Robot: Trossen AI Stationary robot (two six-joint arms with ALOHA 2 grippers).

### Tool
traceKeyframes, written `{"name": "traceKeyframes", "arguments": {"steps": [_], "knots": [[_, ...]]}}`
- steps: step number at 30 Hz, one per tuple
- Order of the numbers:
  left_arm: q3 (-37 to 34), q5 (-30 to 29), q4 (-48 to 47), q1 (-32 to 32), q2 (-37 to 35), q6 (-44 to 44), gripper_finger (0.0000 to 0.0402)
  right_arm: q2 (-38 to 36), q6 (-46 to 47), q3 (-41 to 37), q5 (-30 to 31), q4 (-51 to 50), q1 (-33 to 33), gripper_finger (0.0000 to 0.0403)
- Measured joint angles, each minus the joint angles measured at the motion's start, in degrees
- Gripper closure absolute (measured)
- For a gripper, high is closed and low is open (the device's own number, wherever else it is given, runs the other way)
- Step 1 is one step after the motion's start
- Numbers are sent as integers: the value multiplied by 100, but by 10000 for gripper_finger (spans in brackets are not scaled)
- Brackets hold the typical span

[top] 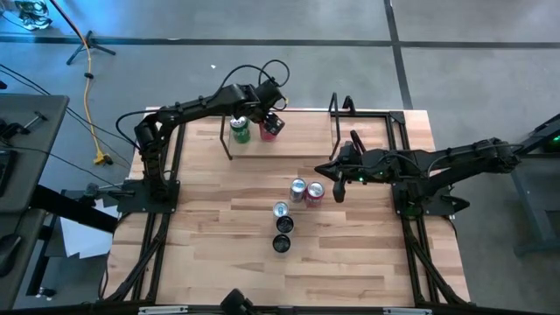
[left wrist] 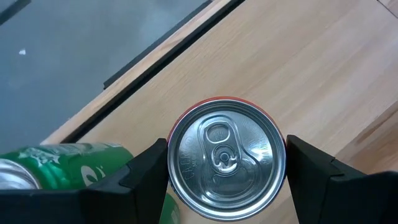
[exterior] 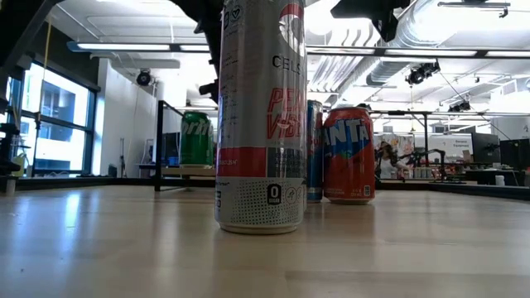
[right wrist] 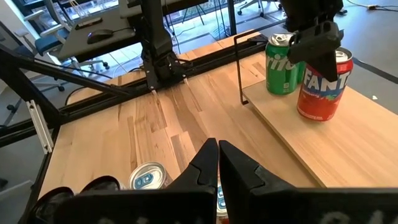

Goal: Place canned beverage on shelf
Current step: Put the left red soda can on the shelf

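A red Fanta can stands upright on the pale-wood shelf at the table's far side. A green can rests on its base on the board next to it. My left gripper comes down over the red can and is shut on it; the can's silver lid shows between the fingers. My right gripper hovers shut with nothing in it, above the table right of centre, beside the loose cans. My left gripper pinches the red can's upper wall just under the top rim, one finger on each opposite side. The fingers slant down from above. The can stays upright, with its base at the shelf board.
Several more cans stand in a cluster at the table's middle, a tall white one nearest the low camera. Black wire uprights rise at the shelf's ends. Bare board lies to the right of the red can.
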Motion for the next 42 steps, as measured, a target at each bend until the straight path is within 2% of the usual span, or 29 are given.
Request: {"name": "traceKeyframes", "arguments": {"steps": [3, 9, 11, 14, 17, 20, 25, 29, 37, 42], "knots": [[1, 0, 0, 0, 0, 621, 174, 0, -5, 0, 0, 0, 2, 402], [0, 17, 21, 0, 6, 2396, 174, 0, -11, 0, 0, -28, 2, 402], [1, 231, 79, 20, 9, 2762, 174, 0, -12, 0, 0, -28, 2, 402], [0, 937, 198, 96, 10, 3188, 174, 0, 0, 0, 0, -28, 2, 402], [1, 1619, 342, 178, 10, 3271, 174, 0, 32, 0, 0, -28, 2, 402], [2, 1915, 358, 259, 10, 3257, 174, 0, 41, 0, 0, -28, 2, 402], [2, 1946, 214, 305, 10, 3651, 174, 0, 65, 0, 0, -26, 2, 402], [2, 2278, 174, 330, 9, 3962, 174, 0, 238, 0, 0, -26, 2, 402], [2, 2163, 195, 351, 9, 4475, 174, 0, 240, 0, 0, -26, 2, 402], [2, 2146, 282, 343, 9, 4491, 174, -2, 237, 0, 0, -26, 3, 402]]}}
